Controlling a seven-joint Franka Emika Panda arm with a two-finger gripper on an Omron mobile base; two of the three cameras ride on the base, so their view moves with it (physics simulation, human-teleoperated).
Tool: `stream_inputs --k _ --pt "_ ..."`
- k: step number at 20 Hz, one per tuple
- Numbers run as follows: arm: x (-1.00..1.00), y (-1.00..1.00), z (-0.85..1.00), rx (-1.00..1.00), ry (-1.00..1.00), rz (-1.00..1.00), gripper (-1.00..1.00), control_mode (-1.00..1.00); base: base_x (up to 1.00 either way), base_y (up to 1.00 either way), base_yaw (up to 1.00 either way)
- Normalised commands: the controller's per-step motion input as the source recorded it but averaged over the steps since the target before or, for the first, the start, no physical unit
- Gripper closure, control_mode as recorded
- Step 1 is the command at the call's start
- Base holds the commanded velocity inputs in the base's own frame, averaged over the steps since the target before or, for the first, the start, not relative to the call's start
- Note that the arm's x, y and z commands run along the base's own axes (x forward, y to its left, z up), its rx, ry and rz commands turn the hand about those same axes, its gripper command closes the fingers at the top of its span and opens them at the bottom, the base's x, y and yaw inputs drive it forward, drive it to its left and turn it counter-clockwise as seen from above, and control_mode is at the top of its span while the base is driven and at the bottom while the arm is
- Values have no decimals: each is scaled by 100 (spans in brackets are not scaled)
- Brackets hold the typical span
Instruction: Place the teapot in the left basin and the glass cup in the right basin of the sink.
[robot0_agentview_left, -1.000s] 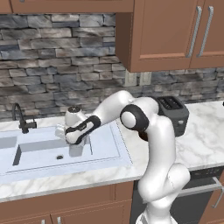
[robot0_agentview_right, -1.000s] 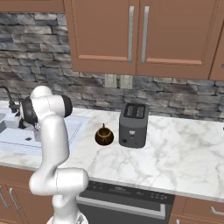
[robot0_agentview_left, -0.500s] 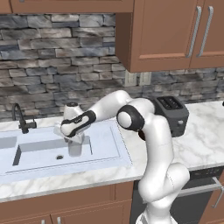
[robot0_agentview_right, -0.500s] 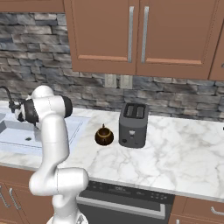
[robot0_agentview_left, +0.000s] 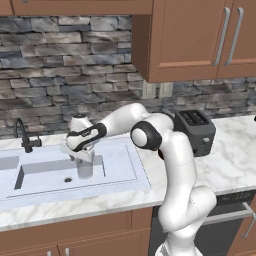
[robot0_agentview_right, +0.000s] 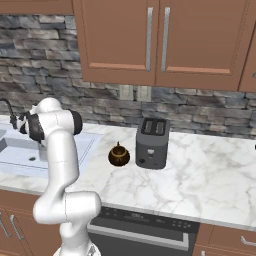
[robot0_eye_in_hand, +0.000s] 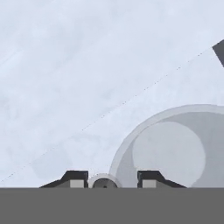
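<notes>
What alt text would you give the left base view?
The white arm reaches left over the sink, its fingers just above a glass cup standing in the basin by the drain. A black toaster sits on the marble counter to the right.

White marble counter (robot0_agentview_right: 210, 180) runs along the stone wall, with the pale sink (robot0_agentview_left: 125, 172) set into it at the left end. Directly on the marble — the teapot (robot0_agentview_right: 119, 155) stands upright, just beside the black toaster (robot0_agentview_right: 152, 143), on its left. The glass cup (robot0_agentview_left: 84, 168) stands upright in the sink — which basin cannot be told.
</notes>
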Motion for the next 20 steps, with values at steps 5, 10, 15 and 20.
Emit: stream_inputs --k 5,10,15,20 --pt "-26 0 -2 0 0 -8 -100 -100 0 0 0" --pt "-31 -3 0 0 -2 -8 -100 -100 0 0 0" --pt "-16 -13 12 0 0 -7 -100 -100 0 0 0" --pt "-3 -12 33 0 0 -4 -100 -100 0 0 0"
